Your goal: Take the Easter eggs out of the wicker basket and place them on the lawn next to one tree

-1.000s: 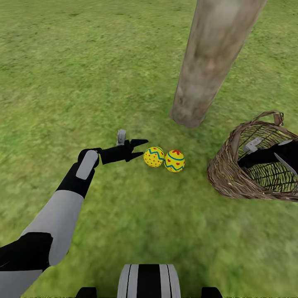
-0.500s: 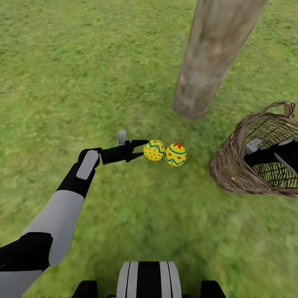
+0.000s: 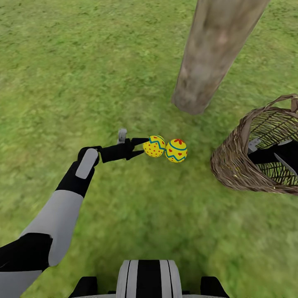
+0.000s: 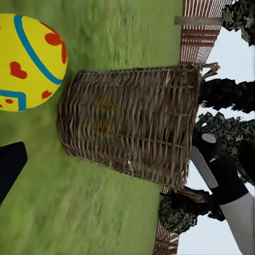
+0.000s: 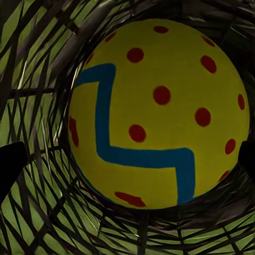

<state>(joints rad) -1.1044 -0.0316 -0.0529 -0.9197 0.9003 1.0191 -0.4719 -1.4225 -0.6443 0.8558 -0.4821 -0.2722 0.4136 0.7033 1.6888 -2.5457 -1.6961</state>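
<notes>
On the lawn (image 3: 82, 62), two Easter eggs lie side by side and touching: a dotted egg (image 3: 154, 146) with red dots and a blue zigzag, and a heart egg (image 3: 176, 150) with red hearts and blue bands. In the head view they sit at about 7 o'clock from the foot of the tree (image 3: 207, 62), near its pale trunk but apart from it.

The left gripper (image 3: 141, 147) reaches in from the 9 o'clock side of the dotted egg, its dark fingers spread, with the tips at the egg's edge; whether they touch it I cannot tell. In the left wrist view the heart egg (image 4: 29, 61) looms close, with one dark fingertip (image 4: 10, 167) beside it.

The wicker basket (image 3: 244, 165) is upright, its mouth facing up, at 3 o'clock from the eggs, and stands well apart from them. The left wrist view shows the basket (image 4: 133, 125) side-on against a slatted wooden fence (image 4: 199, 32) and dark foliage, the right arm (image 4: 228, 191) entering its mouth.

The right gripper (image 3: 254, 156) is inside the basket. In the right wrist view the third egg (image 5: 159, 114), yellow with red dots and a blue zigzag, sits between the two spread fingertips (image 5: 10, 167), against the woven wall (image 5: 42, 212); the jaws are apart, not clamped on it.
</notes>
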